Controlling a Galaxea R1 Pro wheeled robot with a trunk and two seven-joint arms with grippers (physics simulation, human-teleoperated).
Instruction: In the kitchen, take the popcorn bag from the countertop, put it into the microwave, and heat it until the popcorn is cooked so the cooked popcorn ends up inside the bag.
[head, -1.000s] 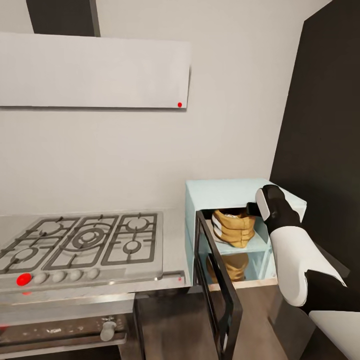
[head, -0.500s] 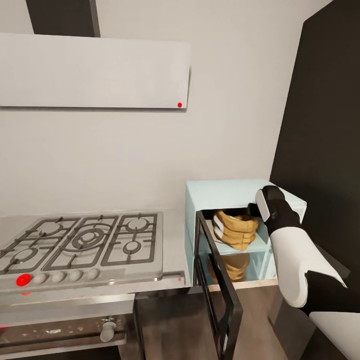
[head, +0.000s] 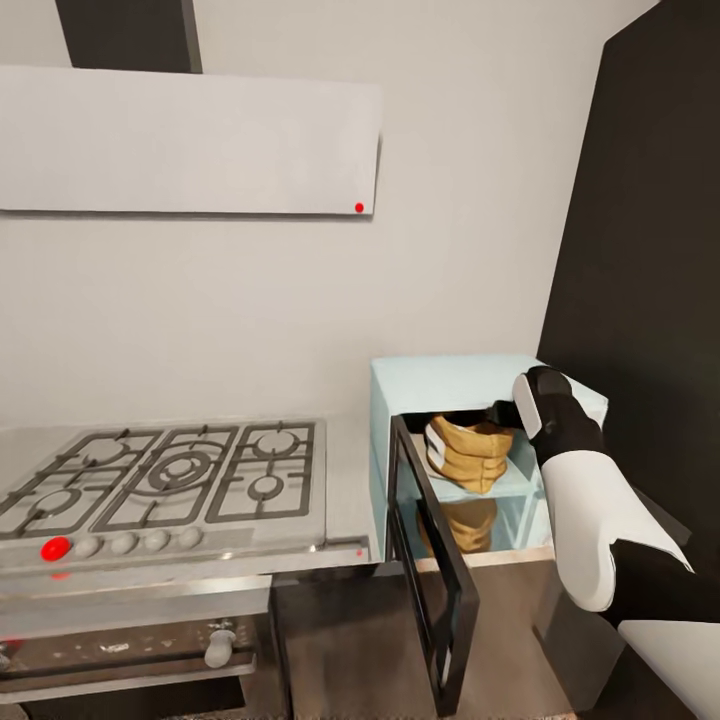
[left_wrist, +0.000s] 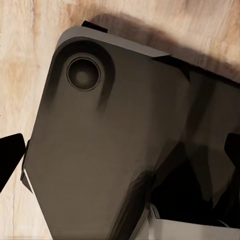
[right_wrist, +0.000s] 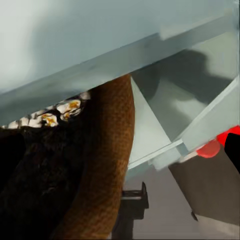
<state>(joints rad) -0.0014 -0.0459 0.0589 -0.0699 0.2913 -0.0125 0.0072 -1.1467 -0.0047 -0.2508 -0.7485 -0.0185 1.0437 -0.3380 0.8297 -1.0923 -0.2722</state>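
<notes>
the microwave (head: 470, 385) is standing with its dark glass door (head: 432, 570) swung wide open, and the popcorn bag (head: 470, 452) is sitting upright inside on the pale shelf. in the right wrist view, whitish-yellow popcorn (right_wrist: 52, 114) is showing in the bag's dark mouth, just inside the rolled brown rim (right_wrist: 107, 165).

the bag is looking tan-brown, creased in folds down its sides, with a thick rolled top edge; a reflection of it is lying on the glossy floor of the cavity below.

the right gripper (head: 503, 413) is reaching into the top of the microwave opening, and the bag is sitting just below and to the left of it, very near or touching; whether the fingers are pinching the rim, or how far apart they are, i cannot tell, as the wrist is hiding them.

left of the gripper, the hob (head: 165, 480) is lying on the countertop (head: 345, 480), with the hood (head: 190, 140) above it.

the left wrist view is showing a dark grey robot part (left_wrist: 105, 145) over a wooden floor (left_wrist: 30, 65); the left gripper's opening cannot be judged.
</notes>
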